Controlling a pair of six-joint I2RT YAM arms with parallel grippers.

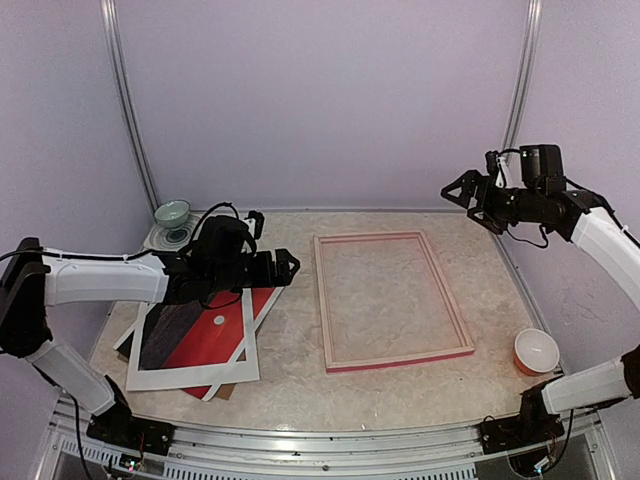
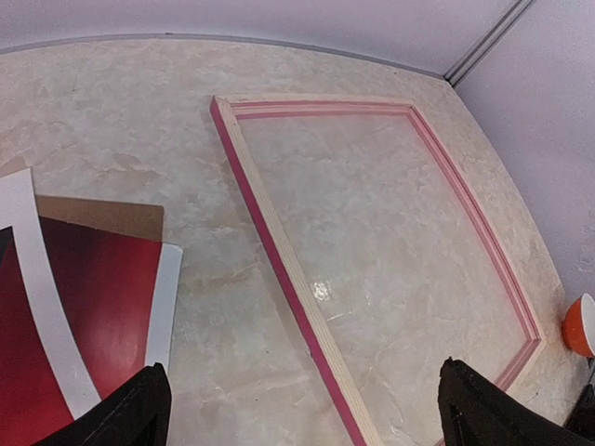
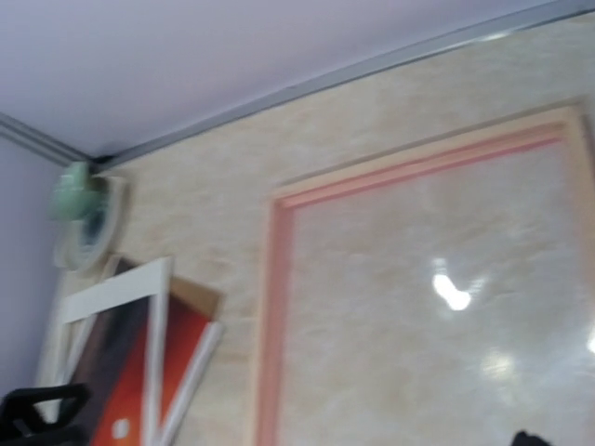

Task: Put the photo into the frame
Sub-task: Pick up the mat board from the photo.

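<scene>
- Left edge: the left arm reaches in across the table (image 1: 290,360) from the left.
- Back left corner: a green bowl (image 1: 172,213) stands on something white. Its inside cannot be made out.
- Front left: a loose pile lies flat. The photo (image 1: 215,345), red sky with a small white sun, is in it. A white mat board (image 1: 190,378) lies askew on top, so the print shows through its window and past its right edge. A corner of a brown backing board (image 2: 102,216) pokes out from underneath.
- Just right of the pile: the left gripper (image 1: 283,267) hovers above the pile's far right corner. Its wrist view shows the fingers spread wide, holding nothing.
- Centre: the frame (image 1: 325,300) lies flat, apart from the pile. Pale wood faces up and pink shows along its edges. Only bare tabletop shows inside it.
- Back right: the right gripper (image 1: 450,190) hangs high near the wall, well away from everything. It looks spread and holds nothing.
- Front right: an orange bowl (image 1: 535,350), white inside, sits beyond the frame's near right corner. It looks empty.
- Progress: nothing of the task looks done. The photo has yet to be freed from under the mat, gripped, carried right and laid inside the frame.
</scene>
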